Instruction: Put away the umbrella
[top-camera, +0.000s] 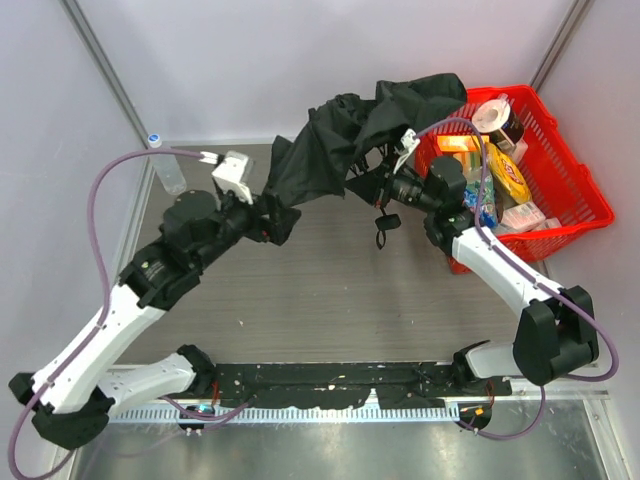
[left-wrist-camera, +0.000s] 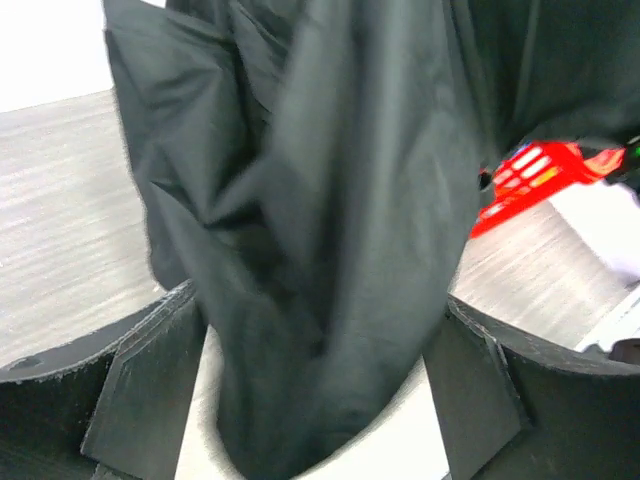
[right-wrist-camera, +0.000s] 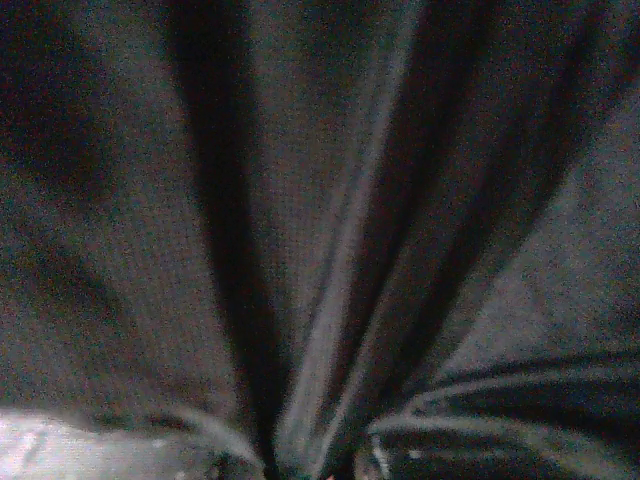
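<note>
The black umbrella (top-camera: 350, 130) hangs as a crumpled bundle of fabric above the back of the table, its far end draped toward the red basket. My left gripper (top-camera: 283, 215) is at its left end. In the left wrist view the jaws (left-wrist-camera: 320, 305) stand wide, with the umbrella (left-wrist-camera: 330, 200) hanging loosely between the fingers (left-wrist-camera: 150, 390). My right gripper (top-camera: 388, 188) is buried under the fabric's right side. The right wrist view is filled by the umbrella (right-wrist-camera: 320, 200), whose folds converge at the bottom centre as if pinched there. A short black strap (top-camera: 386, 225) dangles below it.
A red basket (top-camera: 575, 215) full of groceries stands at the back right, partly under the fabric, and its rim (left-wrist-camera: 530, 175) also shows in the left wrist view. A clear bottle (top-camera: 170, 165) stands at the back left. Walls close in the back and sides.
</note>
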